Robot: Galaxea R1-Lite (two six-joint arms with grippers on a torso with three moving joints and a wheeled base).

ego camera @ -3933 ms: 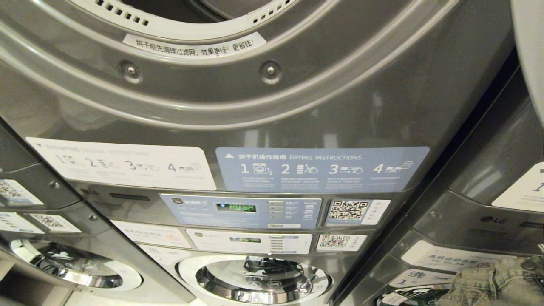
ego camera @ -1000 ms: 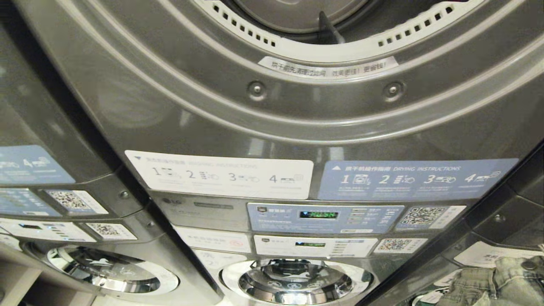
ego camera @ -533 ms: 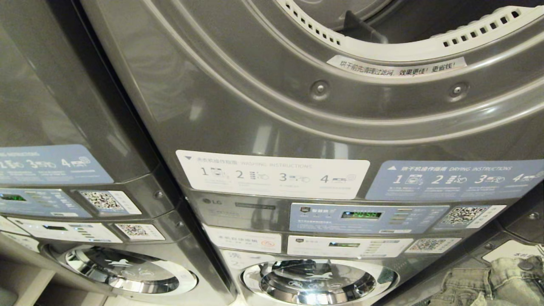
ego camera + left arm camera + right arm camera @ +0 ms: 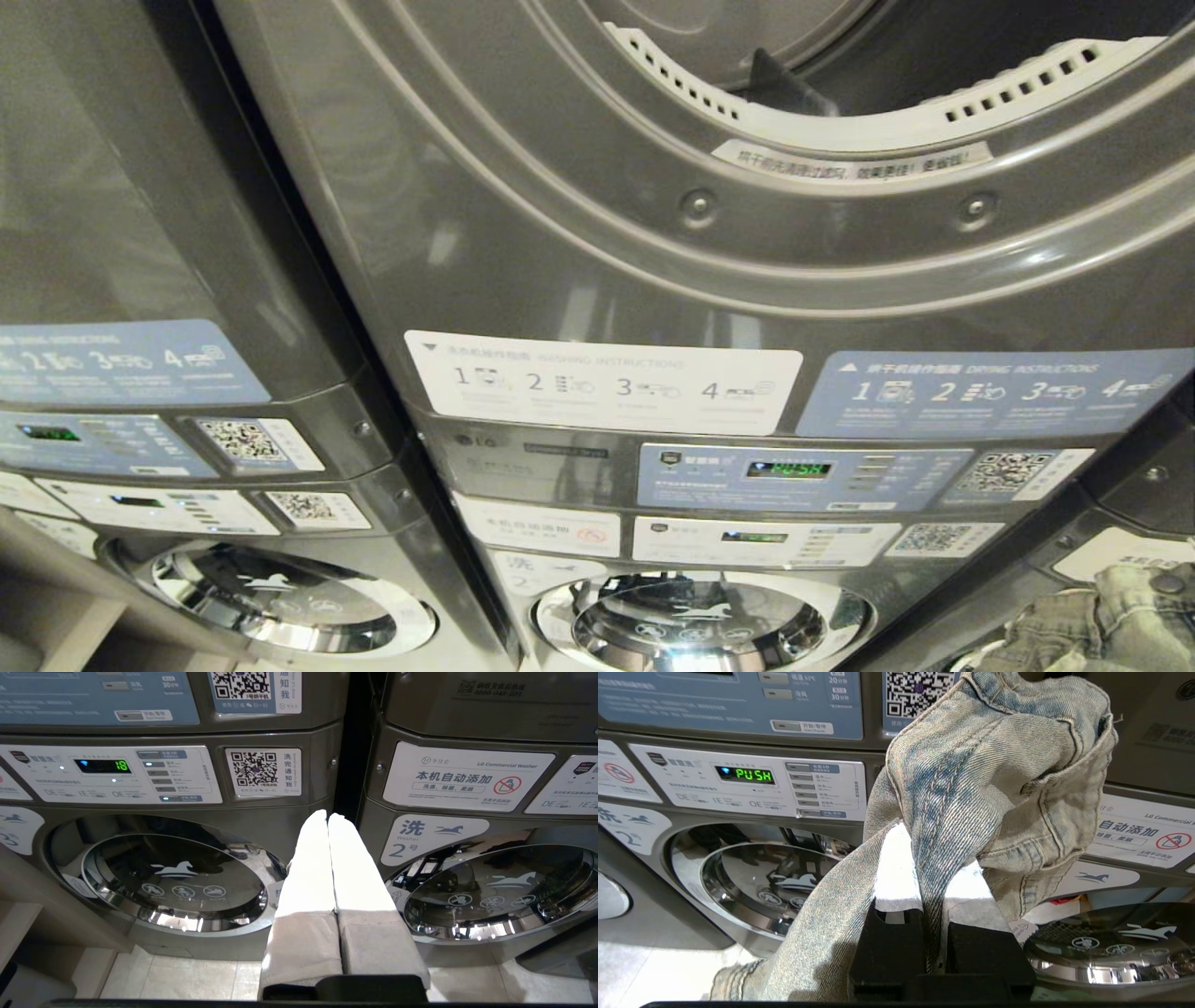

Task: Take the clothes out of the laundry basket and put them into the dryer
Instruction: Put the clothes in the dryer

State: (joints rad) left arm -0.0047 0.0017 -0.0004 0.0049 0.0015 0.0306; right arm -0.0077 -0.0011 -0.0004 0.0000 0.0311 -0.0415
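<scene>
The grey dryer's open drum (image 4: 840, 56) with its white perforated rim fills the top of the head view. My right gripper (image 4: 931, 872) is shut on a faded blue denim garment (image 4: 994, 765), one of the clothes. The cloth bunches over the white fingers (image 4: 892, 868) and hangs down both sides. It also shows at the head view's bottom right corner as denim (image 4: 1111, 621), well below the drum. My left gripper (image 4: 328, 816) is shut and empty, pointing at the dark gap between two lower washers. The laundry basket is out of view.
Below the dryer are instruction stickers (image 4: 607, 381), a control panel showing PUSH (image 4: 789, 469) and a chrome washer door (image 4: 700, 621). A second stacked machine (image 4: 140, 233) stands at the left. The wrist views show washer doors (image 4: 173, 877) close ahead and pale tiled floor (image 4: 187, 975).
The whole head view has shifted: the dryer front and its drum opening now sit further right in the picture. The denim stays in the right gripper at the bottom right corner.
</scene>
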